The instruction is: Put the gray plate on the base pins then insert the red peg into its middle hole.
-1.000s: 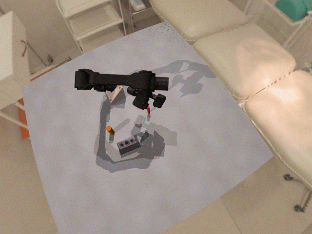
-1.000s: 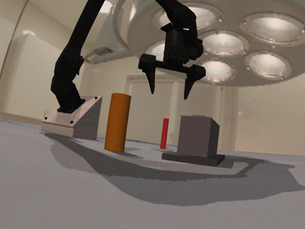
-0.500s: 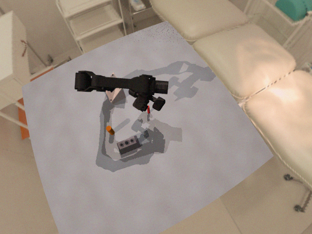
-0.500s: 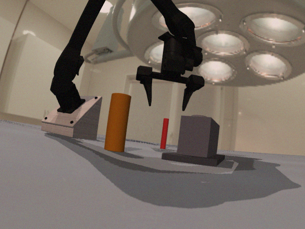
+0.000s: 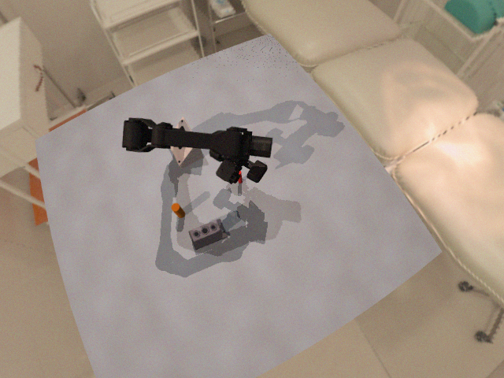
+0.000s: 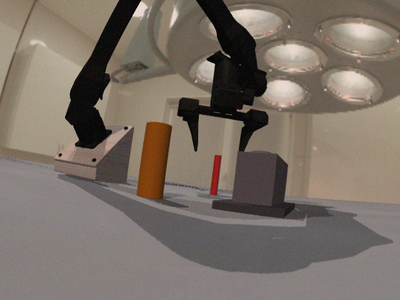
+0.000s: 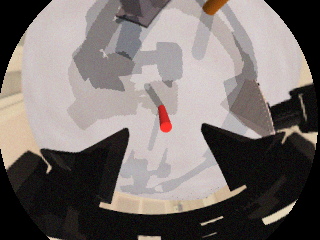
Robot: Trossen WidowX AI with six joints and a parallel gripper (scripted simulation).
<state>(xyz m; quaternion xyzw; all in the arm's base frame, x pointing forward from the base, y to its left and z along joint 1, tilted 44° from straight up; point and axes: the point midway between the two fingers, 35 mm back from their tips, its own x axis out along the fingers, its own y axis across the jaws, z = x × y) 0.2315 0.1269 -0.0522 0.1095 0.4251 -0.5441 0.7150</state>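
The gray plate (image 5: 207,239) (image 6: 255,180) (image 7: 141,7) is a thick block with three round openings in a row on top. It sits level on the dark base (image 6: 249,207), with no gap showing between them. The pins inside are hard to make out; a low round rim shows on top in the exterior view. The red peg (image 5: 240,178) (image 6: 215,175) (image 7: 163,116) stands upright on the table, apart from the plate. My gripper (image 5: 244,172) (image 6: 218,150) (image 7: 166,128) is open and empty, pointing down above the peg, with its fingertips spread to either side of it.
An orange cylinder (image 5: 178,210) (image 6: 154,161) (image 7: 215,6) stands upright on the table beside the plate, on the side nearer the arm's mount. The wedge-shaped mount (image 5: 182,156) (image 6: 112,161) (image 7: 250,107) stands farther back. Arm shadows cross the table.
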